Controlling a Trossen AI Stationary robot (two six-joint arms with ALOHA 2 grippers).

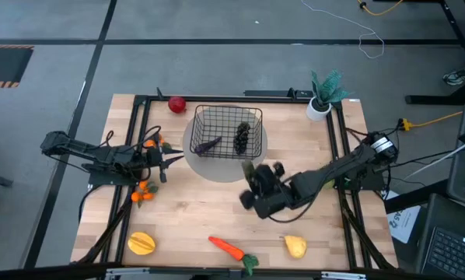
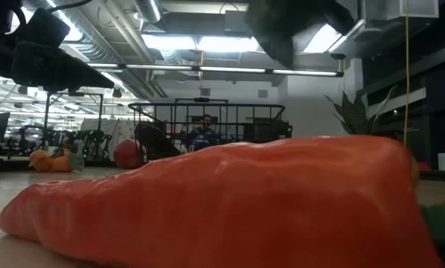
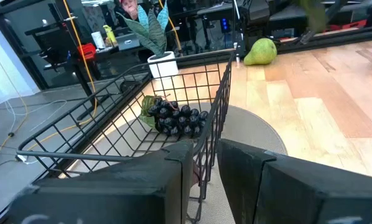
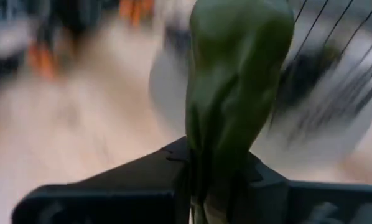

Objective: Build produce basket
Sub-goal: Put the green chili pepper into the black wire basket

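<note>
The black wire basket [image 1: 225, 110] stands on a round grey mat at the far middle of the table, with the dark grapes [image 3: 176, 118] and the purple eggplant [image 1: 208, 145] in it. My left gripper [image 3: 208, 174] sits level at the basket's near left corner, part open and empty. My right gripper [image 1: 253, 177] hangs above the table just near of the basket, shut on the green pepper [image 4: 236, 81]. A red apple [image 1: 176, 103] lies on the table, left of the basket's far corner. My left gripper has nothing between its two fingers, which come level from the table's left. The basket stands on the mat. My right gripper pinches one end of the pepper [image 4: 218, 167] between its two fingers. The fingers slant down from the table's right. The pepper sticks out past the fingertips, lifted clear of the table.
Small oranges [image 1: 143, 194] lie near the left arm. Along the near edge lie a yellow-orange fruit [image 1: 141, 243], the carrot [image 1: 229, 249] and a yellow pear [image 1: 295, 246]. A white pot with a teal plant [image 1: 319, 105] stands at the far right. Bare wood shows between basket and near edge.
</note>
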